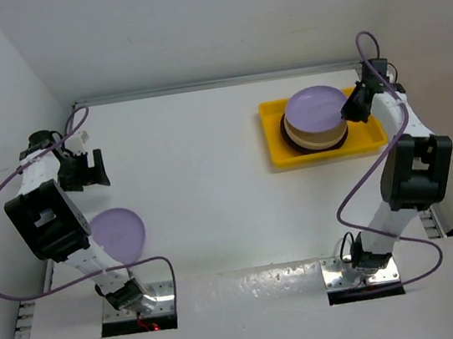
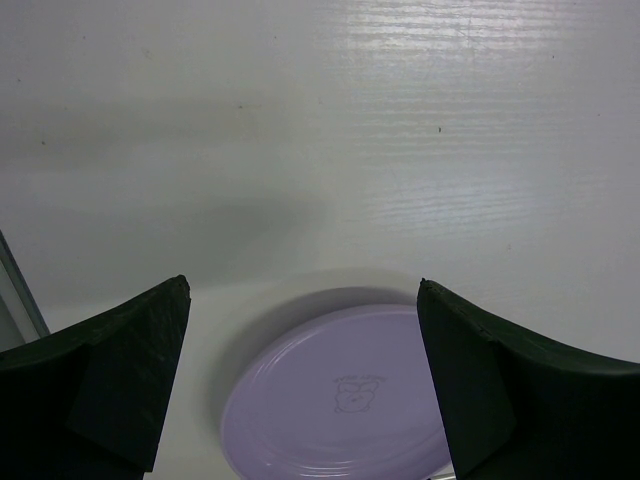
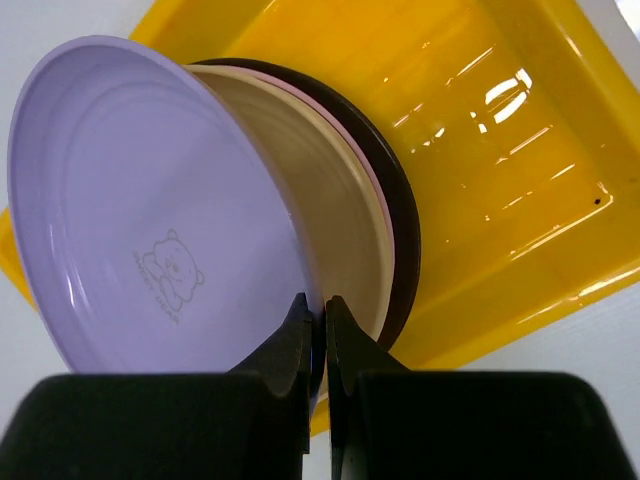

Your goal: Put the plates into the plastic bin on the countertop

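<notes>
Bear print (image 3: 165,270) on lavender plate (image 3: 100,150), wrist-only

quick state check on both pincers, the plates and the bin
left pincer, open, empty, above the loose lavender plate
right pincer, shut on the top lavender plate at its rim
loose lavender plate, flat on the countertop, outside the bin
top lavender plate, gripped, over the stack
yellow bin, holds the stack
</notes>
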You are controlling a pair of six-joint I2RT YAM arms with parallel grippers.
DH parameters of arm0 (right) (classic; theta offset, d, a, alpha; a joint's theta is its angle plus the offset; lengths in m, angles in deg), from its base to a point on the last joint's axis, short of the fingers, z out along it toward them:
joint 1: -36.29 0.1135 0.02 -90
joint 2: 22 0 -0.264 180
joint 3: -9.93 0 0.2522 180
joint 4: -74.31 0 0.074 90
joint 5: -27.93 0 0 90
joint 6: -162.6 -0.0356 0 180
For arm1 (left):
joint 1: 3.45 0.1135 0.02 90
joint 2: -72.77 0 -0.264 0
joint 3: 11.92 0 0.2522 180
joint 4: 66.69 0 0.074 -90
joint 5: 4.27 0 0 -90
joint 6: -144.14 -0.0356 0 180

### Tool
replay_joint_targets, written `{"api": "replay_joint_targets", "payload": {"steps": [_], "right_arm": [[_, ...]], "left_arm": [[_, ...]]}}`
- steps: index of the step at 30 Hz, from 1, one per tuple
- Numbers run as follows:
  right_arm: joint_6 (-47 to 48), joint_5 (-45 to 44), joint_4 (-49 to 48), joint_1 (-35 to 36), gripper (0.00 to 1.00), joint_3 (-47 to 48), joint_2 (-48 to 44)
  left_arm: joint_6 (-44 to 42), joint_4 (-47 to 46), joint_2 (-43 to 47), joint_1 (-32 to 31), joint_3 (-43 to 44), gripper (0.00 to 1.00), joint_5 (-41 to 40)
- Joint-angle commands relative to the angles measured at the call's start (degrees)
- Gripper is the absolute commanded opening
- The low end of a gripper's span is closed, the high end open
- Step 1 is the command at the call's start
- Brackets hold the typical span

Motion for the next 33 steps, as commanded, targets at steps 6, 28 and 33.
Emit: {"api": "replay_joint_targets", "payload": {"steps": [6, 28, 33], "right_arm": [[1.96, -3.15, 0.81, 0.99, 0.41, 3.64, 3.89], [14.1, -8.02, -1.72, 25.86, 0.74, -2.06, -13.85], [15.14, -7.06, -3.39, 36.4, 0.63, -4.44, -14.13]], "left_arm": [[-0.1, -0.84, 1.72, -0.38, 2.16, 0.95, 0.21], [-23.65, 1.53, 4.01, 9.38, -20.34, 0.58, -10.41], [-20.93, 0.22, 1.37, 9.38, -18.15, 0.0, -5.52]]}}
